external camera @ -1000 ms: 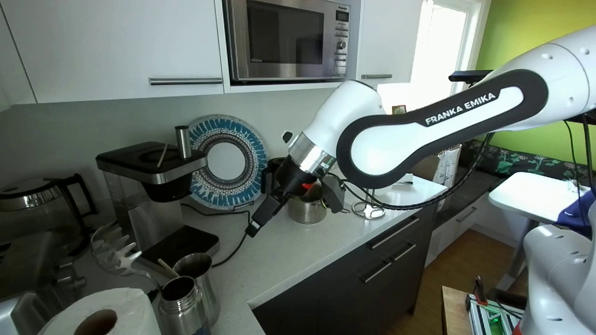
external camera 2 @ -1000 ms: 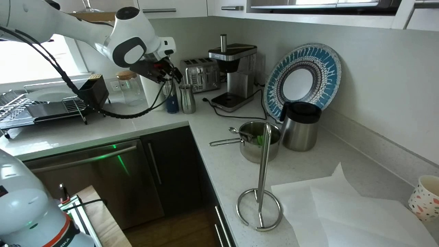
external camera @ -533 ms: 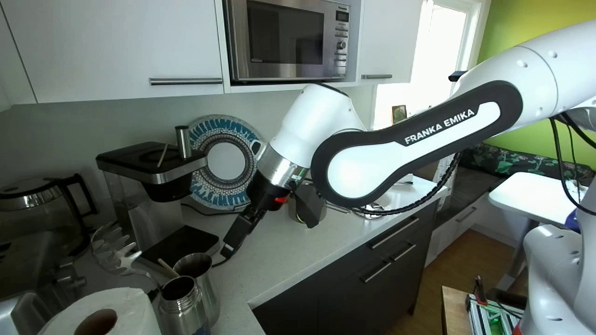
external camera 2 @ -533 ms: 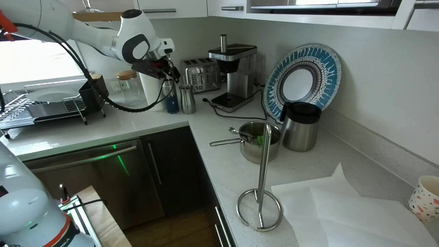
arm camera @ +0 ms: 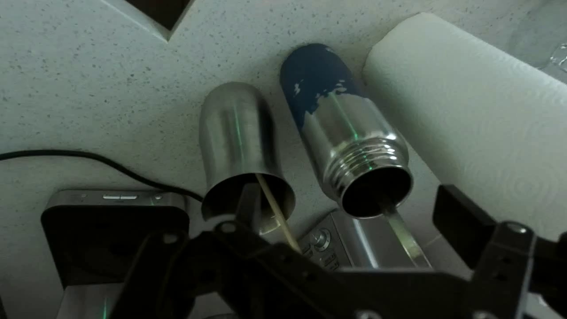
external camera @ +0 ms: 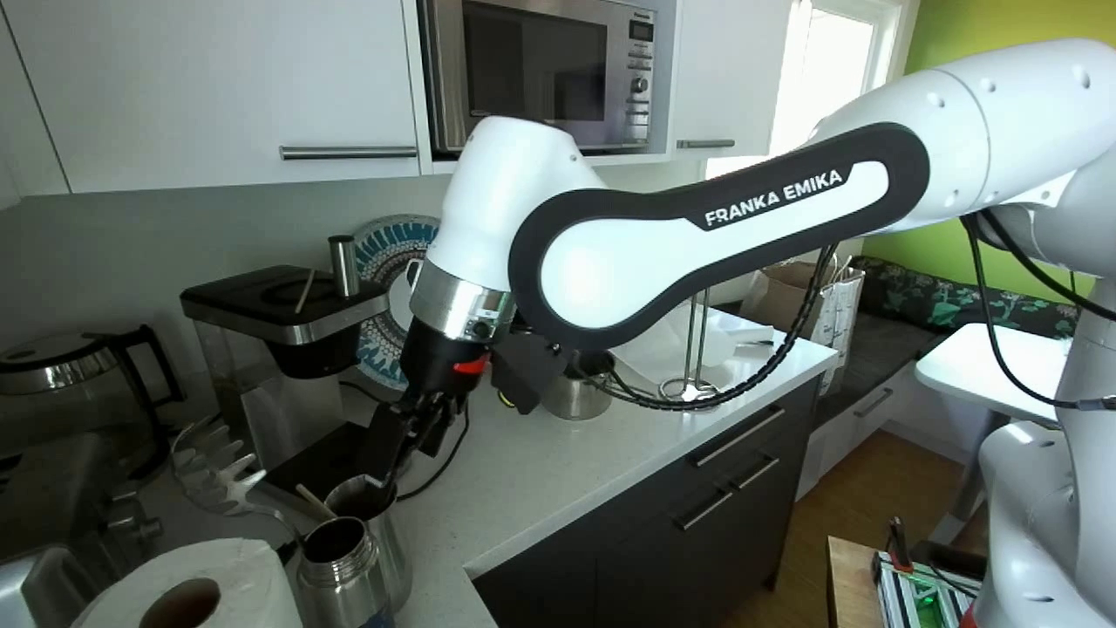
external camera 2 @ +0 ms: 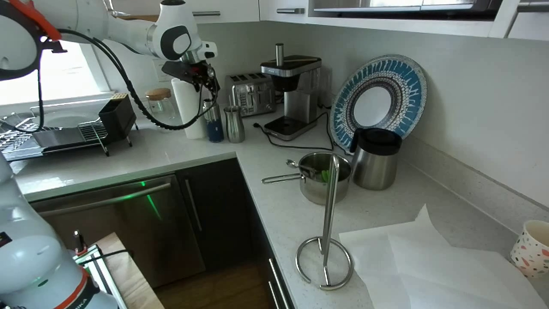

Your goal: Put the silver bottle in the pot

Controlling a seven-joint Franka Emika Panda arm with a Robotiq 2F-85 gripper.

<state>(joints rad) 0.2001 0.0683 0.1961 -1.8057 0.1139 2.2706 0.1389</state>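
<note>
The silver bottle point(arm camera: 354, 141) is steel with an open screw neck and a blue-painted base. It stands upright with a utensil in its mouth; it also shows in both exterior views point(external camera: 344, 576) point(external camera 2: 213, 122). A plain waisted steel vessel point(arm camera: 237, 128) holding a thin stick stands beside it. My gripper point(arm camera: 350, 197) is open and empty, its fingers apart on either side of the bottle's mouth in the wrist view. One finger overlaps the waisted vessel's mouth. In an exterior view the gripper point(external camera: 397, 462) is above the vessels. The pot point(external camera 2: 321, 189) has a long handle and holds something green.
A paper towel roll point(arm camera: 478, 110) stands close beside the bottle. A toaster point(external camera 2: 251, 94) and coffee maker point(external camera 2: 298, 98) stand behind. A steel jug with black lid point(external camera 2: 377, 159) is beside the pot. A wire stand point(external camera 2: 328, 223) stands before the pot.
The arm has moved a short way level, near the two steel vessels. The gripper points more steeply down, and its fingers now show apart. The objects have not moved.
</note>
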